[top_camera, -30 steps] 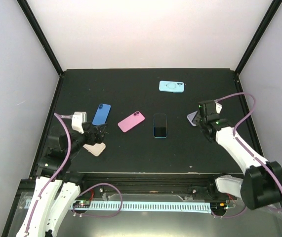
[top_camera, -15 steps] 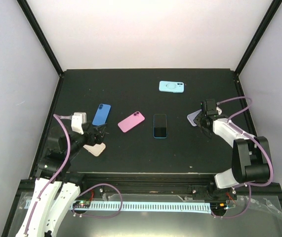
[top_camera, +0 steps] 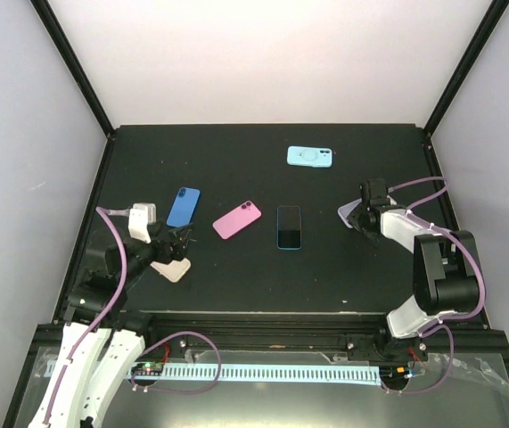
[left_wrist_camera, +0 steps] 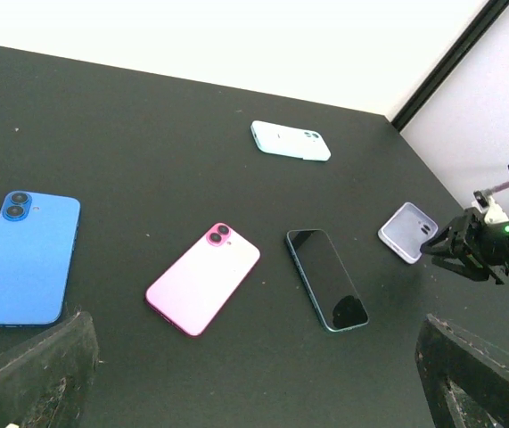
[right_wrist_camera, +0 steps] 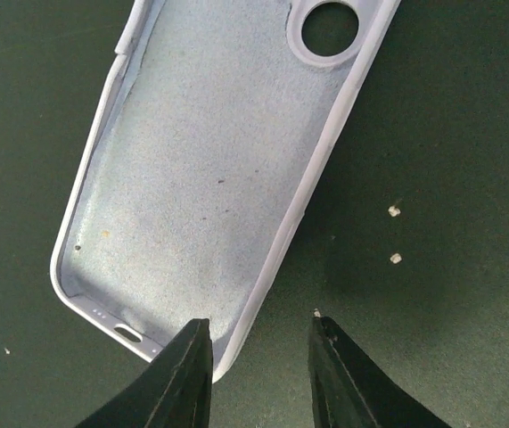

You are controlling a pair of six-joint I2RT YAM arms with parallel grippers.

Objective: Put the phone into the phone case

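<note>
A lavender phone case [right_wrist_camera: 218, 169] lies hollow side up at the table's right [top_camera: 348, 212], and it also shows in the left wrist view [left_wrist_camera: 404, 234]. My right gripper [right_wrist_camera: 259, 323] straddles its near corner, one finger over the lining and the other over bare table, with the rim between them and gaps on both sides [top_camera: 362, 218]. A dark-screened phone with a teal rim [top_camera: 289, 226] lies face up mid-table [left_wrist_camera: 327, 277]. A pink phone [top_camera: 237, 219] and a blue phone [top_camera: 183, 206] lie back up to its left. My left gripper [left_wrist_camera: 252, 357] is wide open over bare table [top_camera: 176, 242].
A pale blue case [top_camera: 310, 157] lies near the back edge. A beige case [top_camera: 174, 268] sits beside the left gripper. Two small white specks [right_wrist_camera: 395, 234] lie on the table right of the lavender case.
The right gripper's jaws have narrowed around the lavender case's corner, and that arm has folded in closer to the case. The left arm has stayed put.
</note>
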